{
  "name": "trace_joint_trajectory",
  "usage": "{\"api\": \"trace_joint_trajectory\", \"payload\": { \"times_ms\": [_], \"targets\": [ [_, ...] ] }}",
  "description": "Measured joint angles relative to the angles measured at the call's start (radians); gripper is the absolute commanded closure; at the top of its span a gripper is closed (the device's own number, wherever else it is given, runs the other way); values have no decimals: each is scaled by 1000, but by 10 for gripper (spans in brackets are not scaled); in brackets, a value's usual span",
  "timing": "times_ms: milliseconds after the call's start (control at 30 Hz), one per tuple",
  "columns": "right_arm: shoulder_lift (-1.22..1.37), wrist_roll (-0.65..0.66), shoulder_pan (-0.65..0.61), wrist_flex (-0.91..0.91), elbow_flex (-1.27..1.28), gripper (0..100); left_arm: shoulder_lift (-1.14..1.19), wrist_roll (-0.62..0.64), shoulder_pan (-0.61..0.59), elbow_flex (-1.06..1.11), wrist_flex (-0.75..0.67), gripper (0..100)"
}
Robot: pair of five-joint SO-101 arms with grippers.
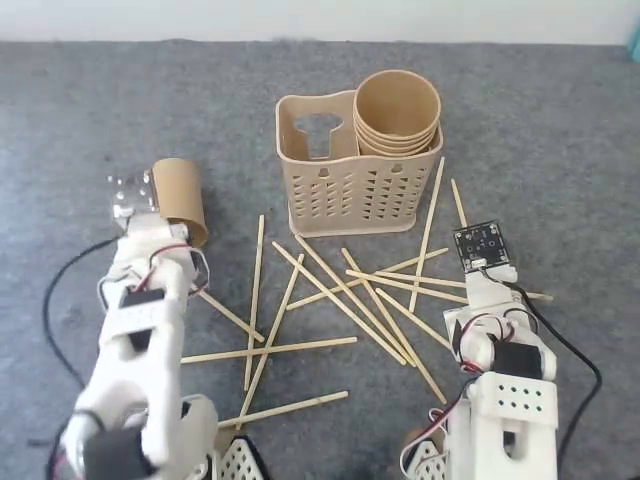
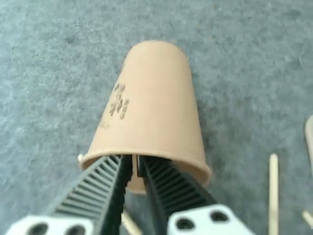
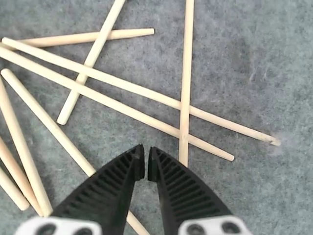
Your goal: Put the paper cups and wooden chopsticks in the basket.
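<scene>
I see the grey carpet-covered tabletop [image 1: 540, 130] running under everything; toward its far middle stands the beige slotted plastic basket [image 1: 350, 195], upright, split into two compartments. The compartment on my right holds a stack of brown paper cups [image 1: 397, 110], nested mouth up, rims above the basket wall; the other compartment shows just its cut-out handle.

Well to the left of the basket I have a single brown paper cup [image 1: 180, 200] tipped on its side, base pointing away from the arm; in the left wrist view this cup [image 2: 151, 112] has the ribbed black fingers of the left end effector [image 2: 135, 169] poked into its mouth, and that one is clenched with no cup wall between its tips.

The right end effector [image 3: 146, 161] is clenched with nothing between its tips, poised just above crossed sticks.

The pale wooden chopsticks [image 1: 340, 290] lie scattered on the tabletop between the two arms and in front of the basket, many crossing one another; several [image 3: 122, 103] overlap right under the right end effector.
</scene>
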Motion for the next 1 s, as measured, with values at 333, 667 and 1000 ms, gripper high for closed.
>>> {"api": "trace_joint_trajectory", "payload": {
  "times_ms": [333, 667, 1000],
  "targets": [
    [0, 0, 0, 0, 0, 969, 399, 8, 2, -370, -64, 987],
    [0, 0, 0, 0, 0, 967, 565, 11, 0, -718, 6, 987],
    [-2, 0, 0, -20, 8, 965, 795, 11, 0, -1162, 275, 987]
  ]
}}
